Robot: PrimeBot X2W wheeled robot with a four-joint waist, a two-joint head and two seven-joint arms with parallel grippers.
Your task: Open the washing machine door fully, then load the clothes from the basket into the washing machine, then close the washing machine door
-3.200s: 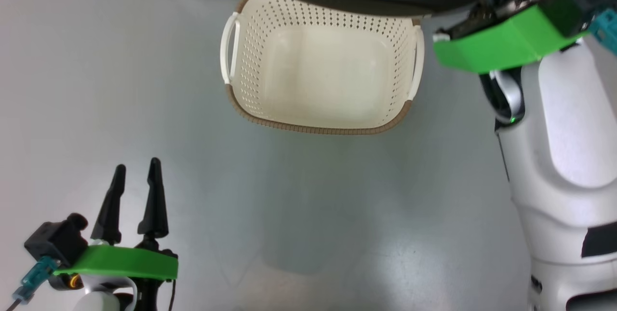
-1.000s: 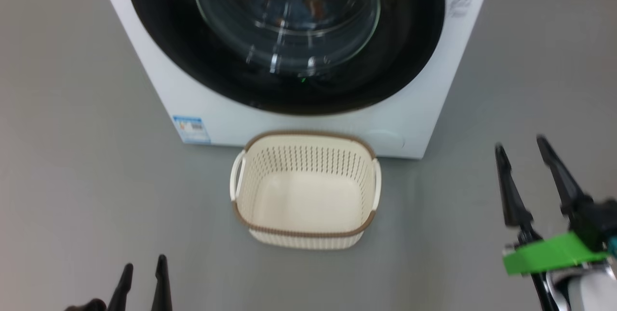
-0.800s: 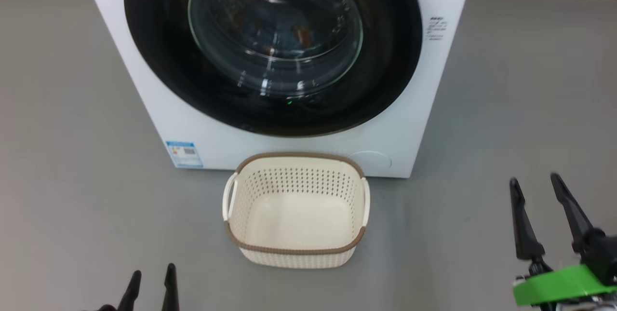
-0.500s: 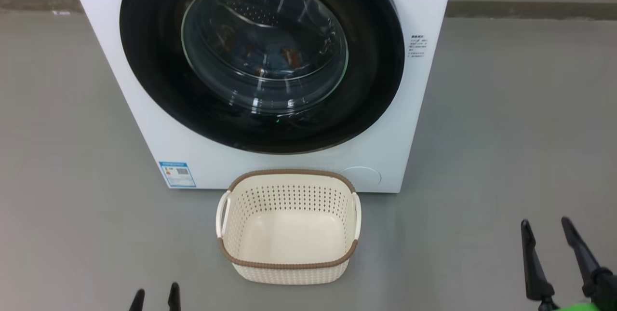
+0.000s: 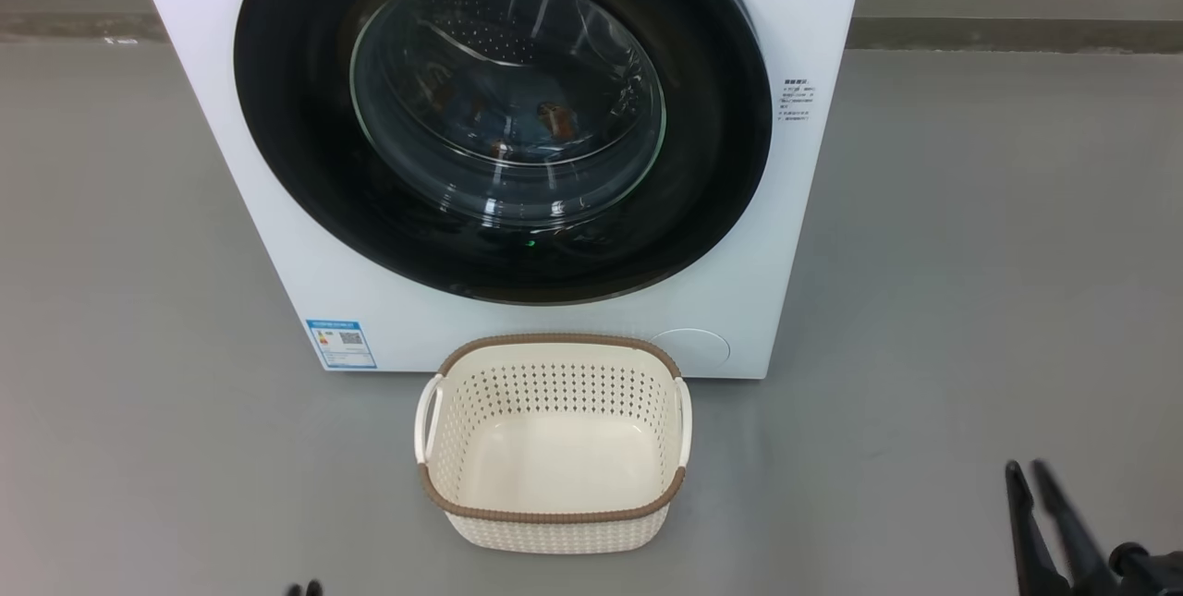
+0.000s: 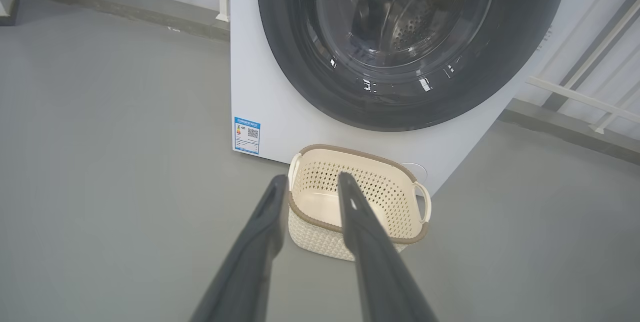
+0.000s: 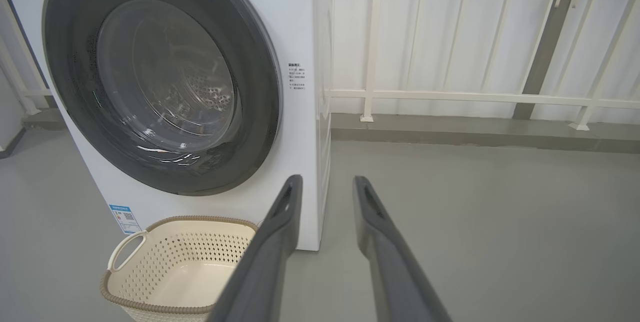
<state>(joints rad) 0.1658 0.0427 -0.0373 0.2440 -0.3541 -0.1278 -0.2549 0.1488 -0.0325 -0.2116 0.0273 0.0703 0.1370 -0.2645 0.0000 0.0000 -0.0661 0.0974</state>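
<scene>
- Fingers of the left gripper (image 6: 312, 178) stand moderately apart with nothing between them, pointing over the grey floor (image 6: 100, 162) toward the basket (image 6: 350, 151). The right gripper (image 7: 327, 179) is likewise apart and empty, aimed past the washing machine (image 7: 300, 22) at its right front corner.
- Basket: empty perforated cream plastic with a brown woven-look rim, on the floor just before the machine's lower front edge.
- Round door (image 5: 504, 106): glossy black ring around bulging clear glass, apparently flush and shut.
- Clothes (image 5: 545, 120): bluish, orange-flecked fabric behind the glass, in the perforated steel drum (image 6: 410, 27).
- Loading looks finished. Best to confirm the door sits even all round, arms clear of the basket.
</scene>
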